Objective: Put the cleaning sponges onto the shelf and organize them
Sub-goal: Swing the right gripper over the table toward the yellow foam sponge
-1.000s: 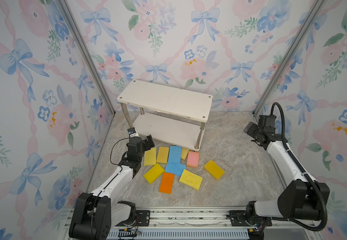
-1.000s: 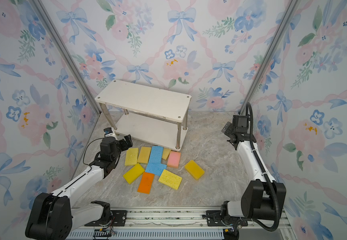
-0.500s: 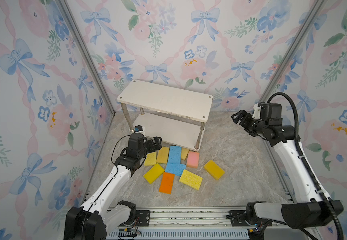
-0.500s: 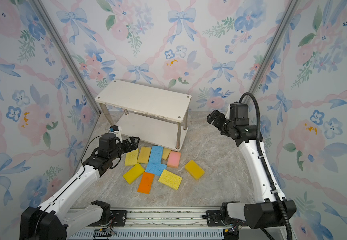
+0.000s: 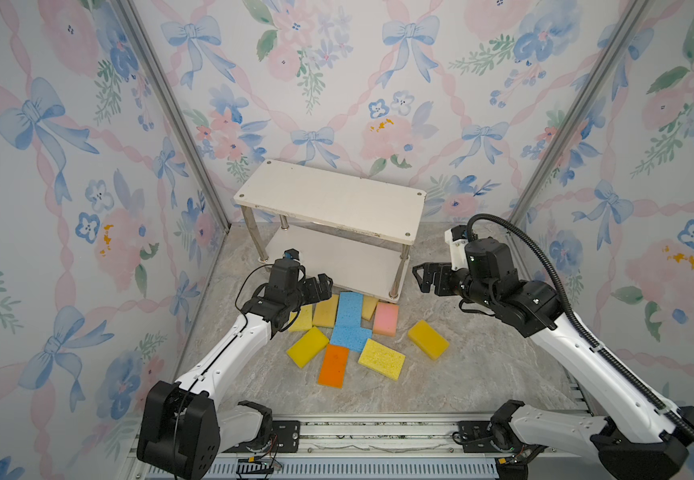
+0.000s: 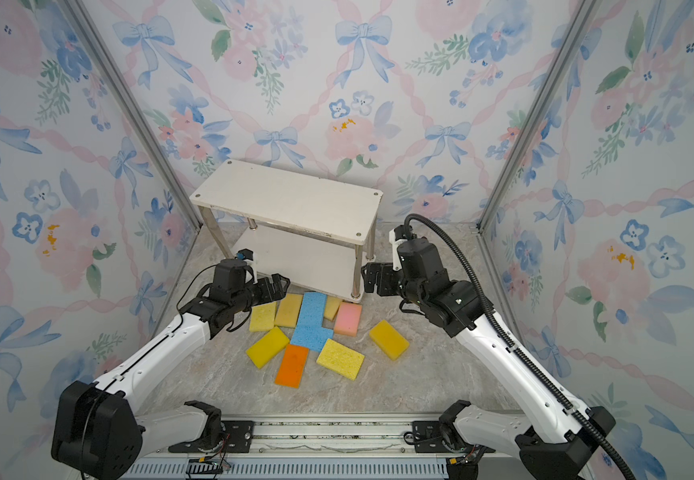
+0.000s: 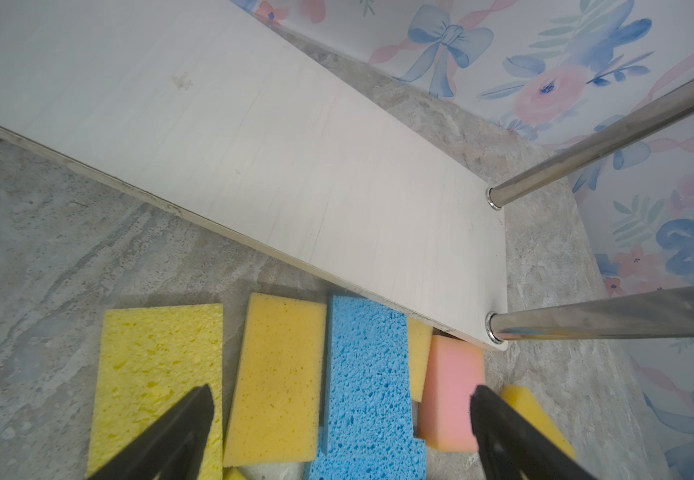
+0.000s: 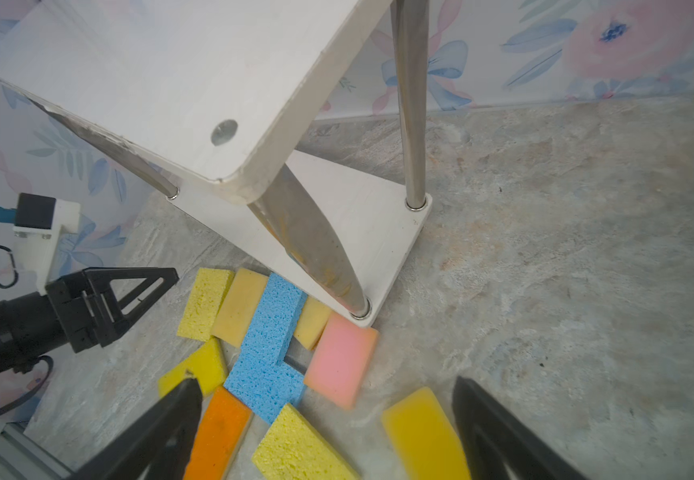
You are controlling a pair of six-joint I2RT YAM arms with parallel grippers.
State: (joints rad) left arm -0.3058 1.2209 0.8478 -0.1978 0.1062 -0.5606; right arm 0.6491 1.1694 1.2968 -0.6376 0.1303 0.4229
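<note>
The shelf (image 5: 330,201) stands near the back wall. Left gripper (image 5: 325,286) and right gripper (image 5: 419,279) flank its front, jaws spread wide and empty — the cleaning sponges (image 5: 347,318) lie clustered on the floor just before its lower board.

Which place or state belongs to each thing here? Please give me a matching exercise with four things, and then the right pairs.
Things:
1. orange sponge
2. pink sponge
3. shelf
4. left gripper

Places or states:
A. jaws open, nothing held
B. next to a shelf post
C. between two yellow sponges
D. no sponge seen on it

Pairs: 1-C, 2-B, 3-D, 4-A
</note>
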